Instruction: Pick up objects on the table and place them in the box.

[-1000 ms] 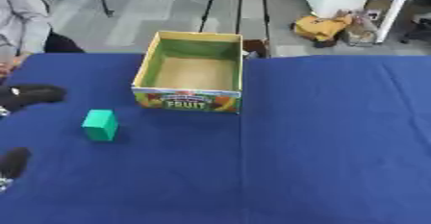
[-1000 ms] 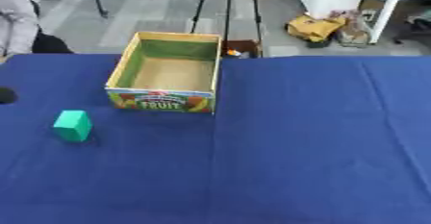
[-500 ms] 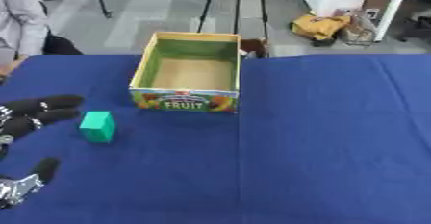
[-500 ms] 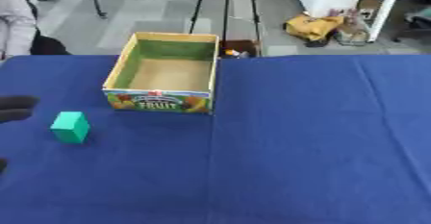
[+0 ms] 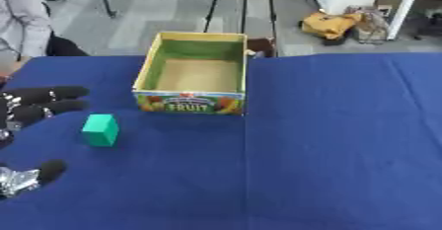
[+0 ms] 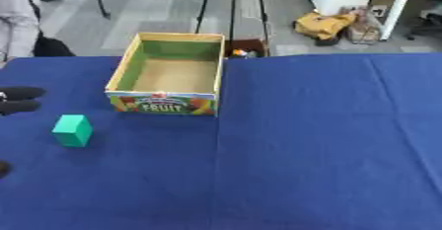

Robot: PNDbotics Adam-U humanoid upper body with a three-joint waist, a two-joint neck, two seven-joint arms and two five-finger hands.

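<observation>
Yellow bag, perhaps, on floor

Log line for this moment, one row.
left hand: open, left of green block, no contact | right hand: not in view | fruit box: empty | table: blue cloth

Your left hand comes in at the left edge with fingers spread, just beside the green block, and only bare blue counter lies between them. The open-topped box stands beyond the block and to its right, its printed front wall facing you, so you would have to rise over that wall to reach inside. To the right of the box the counter is bare cloth all the way across.
</observation>
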